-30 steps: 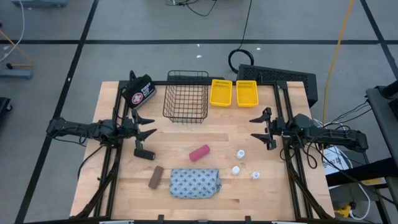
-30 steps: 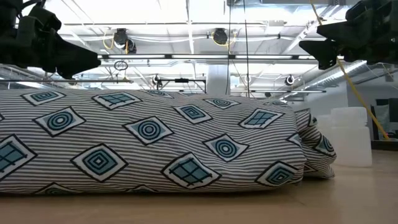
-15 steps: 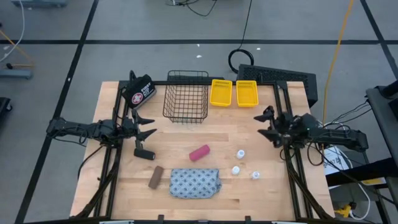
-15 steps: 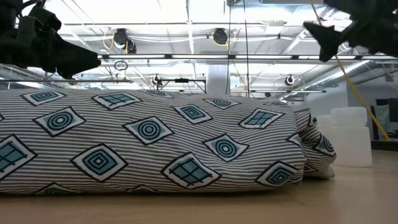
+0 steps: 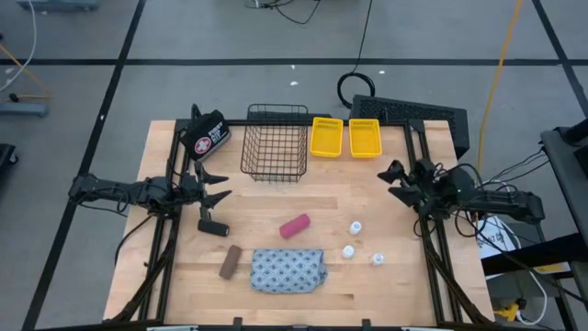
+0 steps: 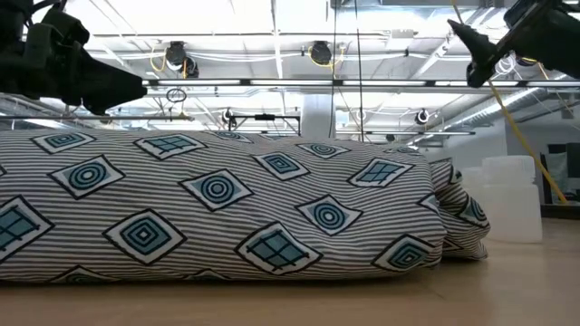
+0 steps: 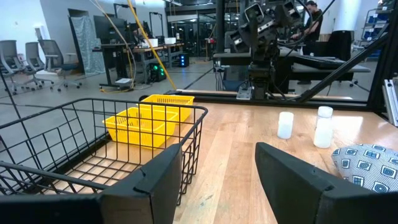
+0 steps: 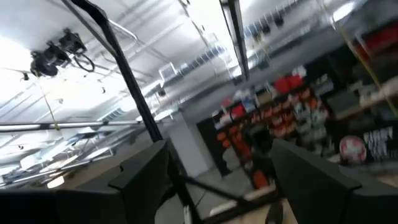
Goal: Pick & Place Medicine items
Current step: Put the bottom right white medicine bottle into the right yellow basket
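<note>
Left gripper is parked at the table's left edge, fingers spread, nothing held. Right gripper is raised at the right edge, fingers also spread and empty. The patterned pouch is seen at the near edge, brown bar just left of it, pink roll mid-table, three white bottles toward the right, black handled piece near the left gripper.

Two dark, jointed robot arms

The left arm and right arm are matte black, built of slim segments with bulkier joints and thin black cables alongside. Each ends in a pair of flat, angular black fingers, wedge-shaped with bevelled edges and plain, unmarked faces.
</note>
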You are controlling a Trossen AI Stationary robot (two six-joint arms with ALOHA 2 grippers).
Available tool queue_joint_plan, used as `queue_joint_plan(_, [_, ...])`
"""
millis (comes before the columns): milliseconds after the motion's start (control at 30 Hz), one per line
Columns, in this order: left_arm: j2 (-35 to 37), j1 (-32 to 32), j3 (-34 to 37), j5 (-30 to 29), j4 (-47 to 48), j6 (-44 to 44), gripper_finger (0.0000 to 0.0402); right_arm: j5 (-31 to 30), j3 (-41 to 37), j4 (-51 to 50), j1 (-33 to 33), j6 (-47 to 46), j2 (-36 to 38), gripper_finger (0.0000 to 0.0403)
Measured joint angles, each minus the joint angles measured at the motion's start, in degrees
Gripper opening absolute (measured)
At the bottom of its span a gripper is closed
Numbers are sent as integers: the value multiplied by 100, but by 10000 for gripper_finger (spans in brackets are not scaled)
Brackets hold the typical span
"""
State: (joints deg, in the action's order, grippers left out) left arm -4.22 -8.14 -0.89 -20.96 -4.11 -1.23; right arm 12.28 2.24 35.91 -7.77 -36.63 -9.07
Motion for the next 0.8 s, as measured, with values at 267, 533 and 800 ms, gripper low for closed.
queue_joint_plan(267, [-1, 0, -1, 0, 0, -2, 214, 183, 0, 346, 82, -111, -379, 279])
queue_joint_plan(533, [0, 2, 0, 3, 1, -2, 214, -8, 861, 623, 1815, 1302, -1649, 300])
queue_joint_plan(800, [-1, 1, -1, 7, 1, -2, 214, -1213, 2947, -3338, 3455, 1961, -3153, 320])
